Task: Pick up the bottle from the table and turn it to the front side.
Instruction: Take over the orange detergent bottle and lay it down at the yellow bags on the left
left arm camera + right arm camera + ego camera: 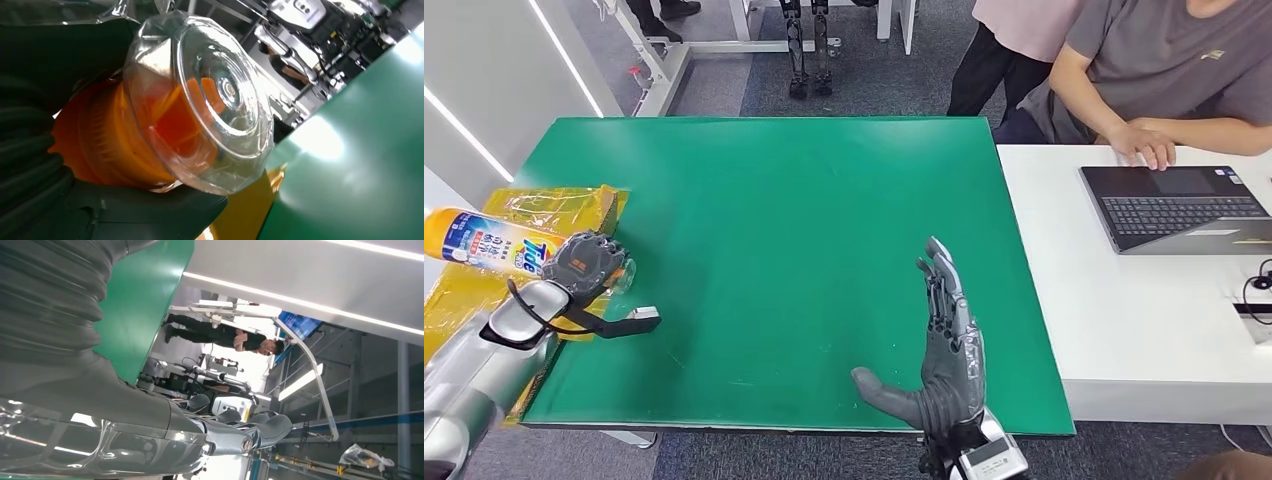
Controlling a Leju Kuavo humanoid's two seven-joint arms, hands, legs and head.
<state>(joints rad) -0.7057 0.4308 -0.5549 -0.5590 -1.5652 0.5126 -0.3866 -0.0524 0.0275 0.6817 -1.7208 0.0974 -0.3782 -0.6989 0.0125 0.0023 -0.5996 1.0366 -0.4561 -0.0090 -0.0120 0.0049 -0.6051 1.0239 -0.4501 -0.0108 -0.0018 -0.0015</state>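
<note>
Holding the bottle in the left hand over the left part of the green table, fingers wrapped round the neck end right by the cap. Lying roughly sideways in the grip, yellow-orange body with a blue and white label, base pointing away to the left, lifted clear of the tabletop. Hanging over some crinkly yellow packaging piled at the left edge. From the left wrist view, staring straight at the clear plastic cap with the orange closure showing through it, dark fingers curling around the orange neck, green tabletop off beside it and more yellow wrap peeking underneath. Over on the other side, right hand hovering above the near part of the table, wide open, palm turned edge-on, fingers straight and pointing away from the robot, thumb sticking out to the left, nothing in it. Right wrist view backs that up, with fingers stretched out and empty, and a person standing way off in the background. Right next door, a white table butted up against the green one, with an open laptop on it and a seated person's hand resting just behind the laptop.
</note>
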